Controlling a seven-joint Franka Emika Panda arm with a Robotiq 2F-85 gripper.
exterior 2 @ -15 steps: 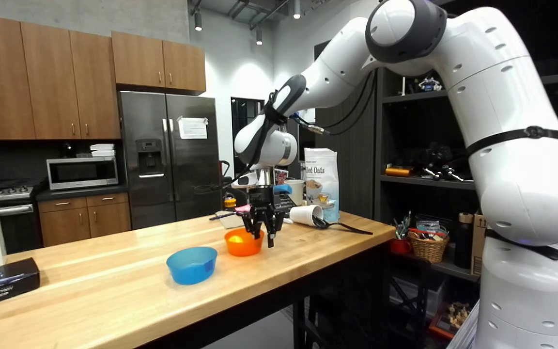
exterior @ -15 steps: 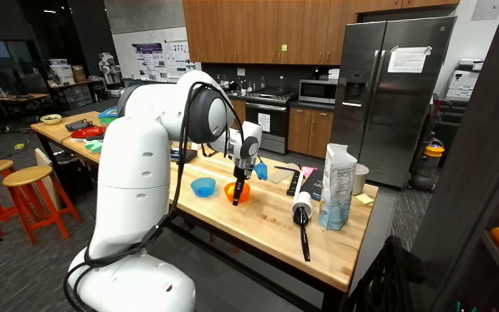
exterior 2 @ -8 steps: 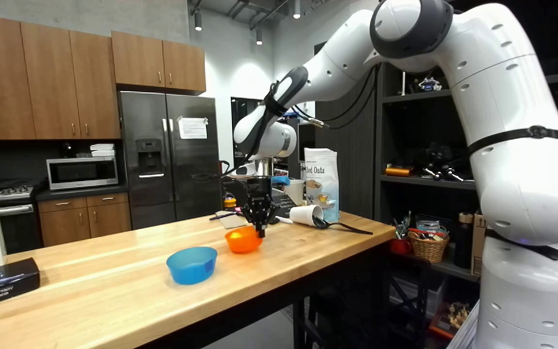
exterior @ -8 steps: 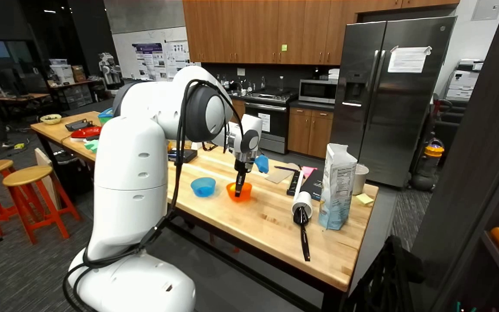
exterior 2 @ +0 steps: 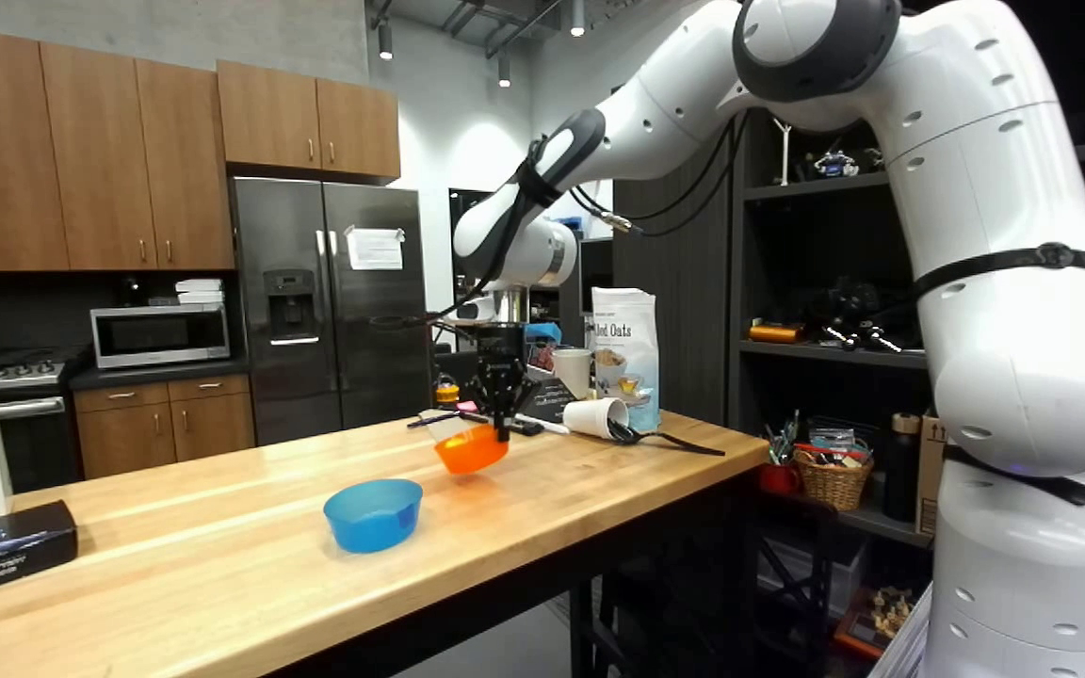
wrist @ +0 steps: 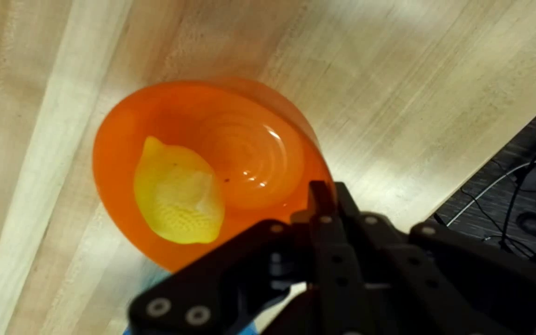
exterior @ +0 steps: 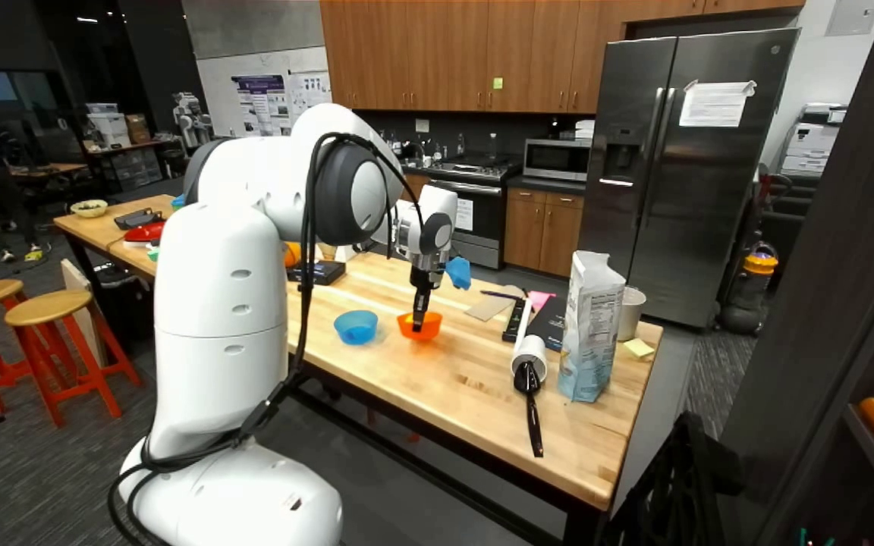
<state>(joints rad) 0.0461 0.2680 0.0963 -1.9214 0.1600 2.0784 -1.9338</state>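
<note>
My gripper (exterior: 418, 327) is shut on the near rim of an orange bowl (exterior: 428, 326), one finger inside the wall and one outside, as the wrist view (wrist: 331, 193) shows. The translucent bowl (exterior 2: 469, 454) is a little above the wooden table and tilted, its gripped side higher. A yellow lemon (wrist: 177, 193) lies inside the bowl, away from the fingers. A blue bowl (exterior 2: 373, 516) stands upright on the table, apart from the gripper; it also shows in an exterior view (exterior: 356, 327).
On the wooden table (exterior: 475, 379) are a tipped white cup (exterior: 530, 358) with a black utensil (exterior: 534, 425), an oats bag (exterior: 592, 334), a beige container (exterior: 631, 315), a dark box (exterior: 549, 322) and a black box (exterior 2: 6, 546). The table's front edge is near the bowls.
The gripper has closed on the orange bowl's rim and risen. The bowl has lifted off the table and tilted, with the lemon in it. The blue bowl has not moved.
</note>
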